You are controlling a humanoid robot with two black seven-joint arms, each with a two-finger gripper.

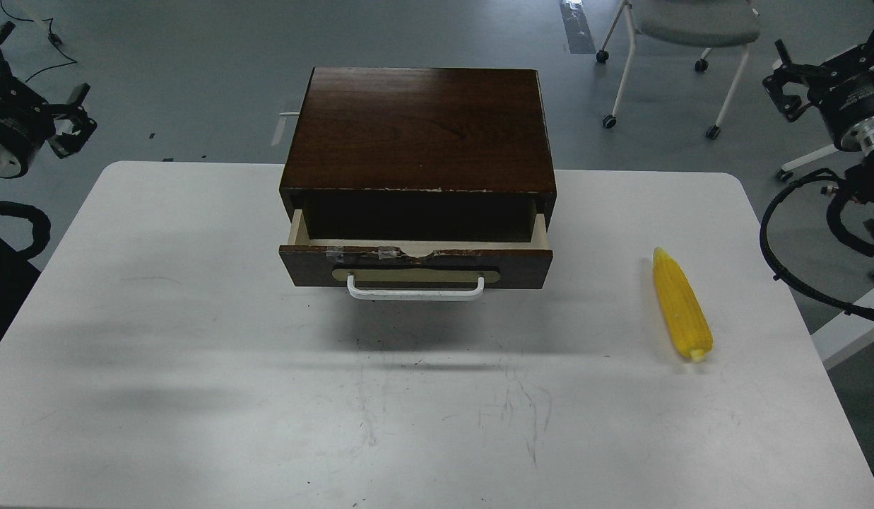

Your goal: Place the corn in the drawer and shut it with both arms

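Note:
The yellow corn [681,304] lies on the white table [196,339] at the right, its pointed tip facing away from me. In the middle stands the dark brown cabinet [419,127], with its drawer [415,263] pulled partly out and its dark inside showing nothing. The white bar handle [415,291] faces me. My left gripper [80,113] hovers off the table's far left corner, open and holding nothing. My right gripper [783,81] hangs above the floor beyond the far right corner, also open and empty. Both are well away from the corn and the drawer.
A grey wheeled chair [691,28] stands on the floor behind the table at the right. Black cables [783,261] loop off my right arm beside the table's right edge. Bare tabletop lies in front of the drawer.

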